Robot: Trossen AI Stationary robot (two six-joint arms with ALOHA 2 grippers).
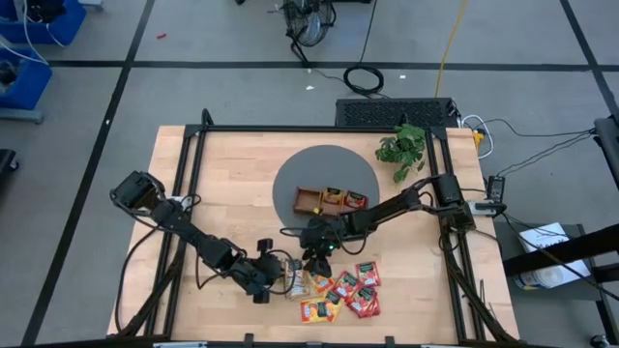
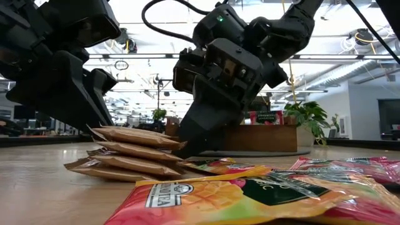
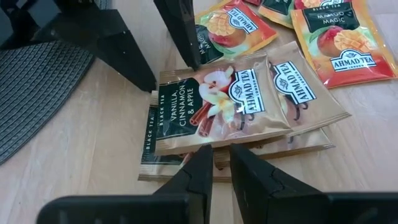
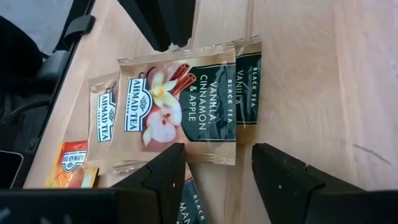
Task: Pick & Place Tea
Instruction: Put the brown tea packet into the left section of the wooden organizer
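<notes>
- high view: both arms meet at the front-middle of the table (image 1: 222,174), right over the tea pile. Right gripper (image 1: 316,259) sits just above the beige stack (image 1: 296,283); left gripper (image 1: 263,282) is at the stack's left edge. Wooden tray (image 1: 331,201) on the grey mat (image 1: 290,179) already has a couple sachets in it, so prob mid-task. Red and orange sachets (image 1: 353,292) are spread to the right of the stack.
- low view: beige stack (image 2: 134,156) is a few sachets high, corners curling up. Right gripper (image 2: 194,147) comes down w/ a fingertip at the stack's edge. Imo the trick is to pinch only the top sachet, not two at once.
- left wrist view: left gripper (image 3: 221,165) has its claw nearly closed, narrow gap, nothing in it afaict, tips at the stack's near edge. Top sachet (image 3: 214,102) reads vanilla, cinnamon & apple, beige w/ dark band.
- right wrist view: right gripper (image 4: 214,165) has its claw part open, empty, straddling the top sachet (image 4: 180,102) edge. I'd drop lower and centre on that edge before closing, else it slides off the glossy foil.
</notes>
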